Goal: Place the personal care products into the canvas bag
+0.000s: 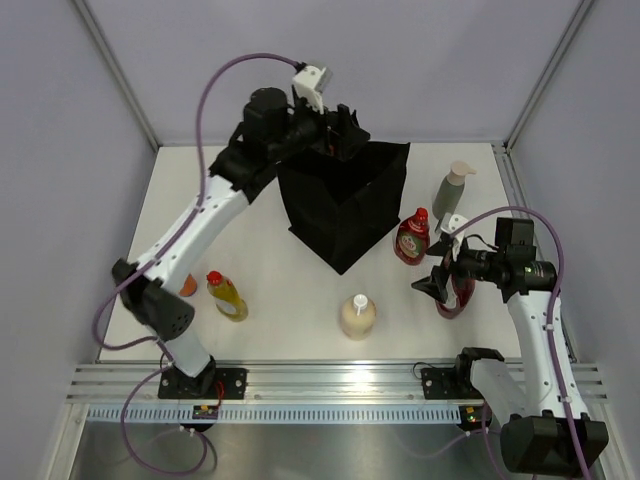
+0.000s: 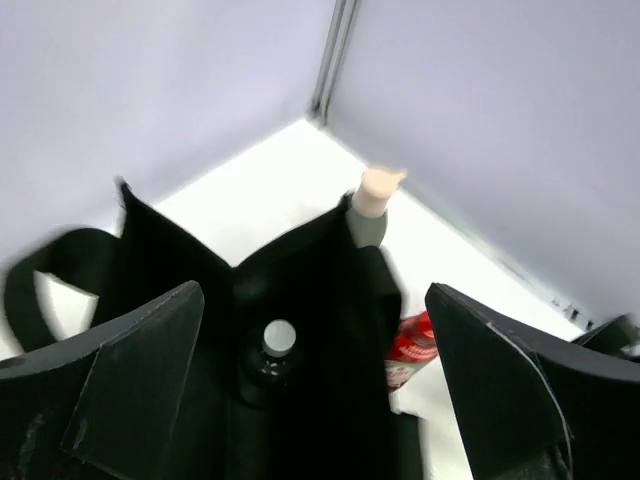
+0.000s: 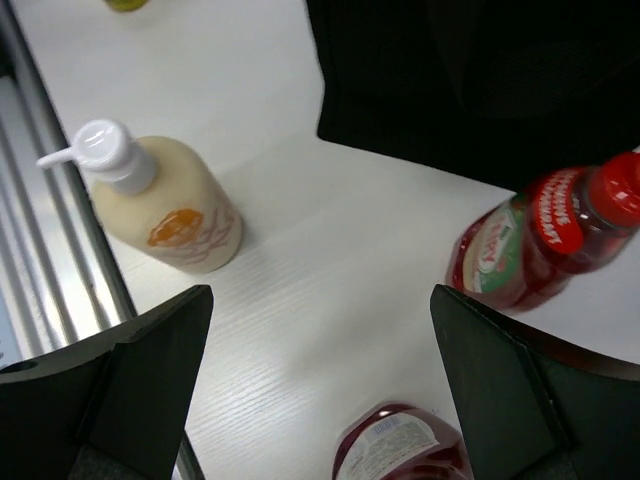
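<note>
The black canvas bag (image 1: 345, 205) stands open mid-table. My left gripper (image 1: 340, 130) hovers open and empty over its far rim. In the left wrist view (image 2: 320, 390) it looks down into the bag (image 2: 330, 290), where a clear bottle (image 2: 272, 350) with a white cap stands. My right gripper (image 1: 438, 282) is open and empty just above a dark red bottle (image 1: 452, 300), which shows between its fingers (image 3: 405, 445). A second dark red bottle (image 1: 412, 238) stands by the bag's right side. The grey-green pump (image 1: 452, 188), the cream bottle (image 1: 357, 316) and the yellow bottle (image 1: 227, 296) stand on the table.
A small orange thing (image 1: 188, 285) sits partly hidden behind the left arm, beside the yellow bottle. A metal rail (image 1: 330, 378) runs along the near edge. Grey walls close in the back and both sides. The bag's loop handle (image 2: 50, 285) hangs at its far left.
</note>
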